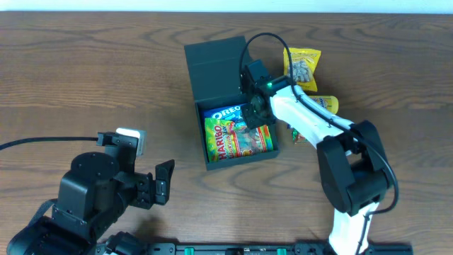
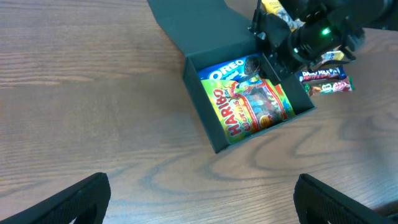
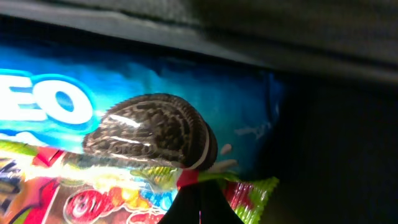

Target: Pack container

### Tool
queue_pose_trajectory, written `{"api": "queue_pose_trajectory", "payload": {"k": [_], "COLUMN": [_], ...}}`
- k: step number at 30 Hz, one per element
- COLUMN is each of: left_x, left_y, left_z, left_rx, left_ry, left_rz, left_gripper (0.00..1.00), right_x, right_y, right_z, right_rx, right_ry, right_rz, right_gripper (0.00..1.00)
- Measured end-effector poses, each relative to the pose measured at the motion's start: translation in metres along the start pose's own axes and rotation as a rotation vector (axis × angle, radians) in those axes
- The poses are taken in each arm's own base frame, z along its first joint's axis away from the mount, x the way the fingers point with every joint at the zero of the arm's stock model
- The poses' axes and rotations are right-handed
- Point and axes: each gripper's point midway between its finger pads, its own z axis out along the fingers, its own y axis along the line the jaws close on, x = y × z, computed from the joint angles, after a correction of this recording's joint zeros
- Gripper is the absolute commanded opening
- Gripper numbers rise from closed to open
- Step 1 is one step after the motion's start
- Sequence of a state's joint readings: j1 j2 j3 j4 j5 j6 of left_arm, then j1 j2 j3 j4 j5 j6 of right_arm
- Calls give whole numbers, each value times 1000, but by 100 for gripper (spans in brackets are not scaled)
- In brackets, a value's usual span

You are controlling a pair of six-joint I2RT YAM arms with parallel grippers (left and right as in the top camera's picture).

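The dark teal-black container (image 1: 212,64) stands open at the table's middle, lid flap tilted back; it also shows in the left wrist view (image 2: 199,28). Inside lie a blue Oreo packet (image 1: 225,112) (image 2: 224,70) (image 3: 155,130) and, over it, a green and red Haribo packet (image 1: 237,139) (image 2: 252,111) (image 3: 93,199). My right gripper (image 1: 253,113) (image 3: 199,202) reaches down into the container and is shut on the Haribo packet's top edge. My left gripper (image 1: 161,183) (image 2: 202,199) is open and empty over bare table, near the front left.
A yellow snack packet (image 1: 303,67) lies behind the right arm, another yellow packet (image 1: 327,104) beside it. Two small wrapped bars (image 2: 326,81) lie just right of the container. The table is wood-grained (image 1: 85,85).
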State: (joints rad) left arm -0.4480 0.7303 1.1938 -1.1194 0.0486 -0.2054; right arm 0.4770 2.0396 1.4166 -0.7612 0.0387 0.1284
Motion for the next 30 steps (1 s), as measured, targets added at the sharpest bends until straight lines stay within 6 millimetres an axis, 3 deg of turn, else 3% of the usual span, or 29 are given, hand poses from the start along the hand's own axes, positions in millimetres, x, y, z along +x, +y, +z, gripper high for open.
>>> {"api": "queue_pose_trajectory", "payload": {"k": [5,18,25,30], "left_x": [0,0,0,0], "left_y": [0,0,0,0], "left_z": [0,0,0,0], "left_rx": [0,0,0,0], "left_ry": [0,0,0,0], "left_rz": [0,0,0,0], "left_gripper": [95,95,95,95], "right_x": [2,2,-30,-28], "right_y": [-1,6,44,81], "right_z": [10,2,-37,-36], "right_rx": [8,-38,-210,-284], "right_ry": [15,11,-151,-154], "right_rz": [13,21,-17,-83], "right_gripper": [1,1,1,2]}}
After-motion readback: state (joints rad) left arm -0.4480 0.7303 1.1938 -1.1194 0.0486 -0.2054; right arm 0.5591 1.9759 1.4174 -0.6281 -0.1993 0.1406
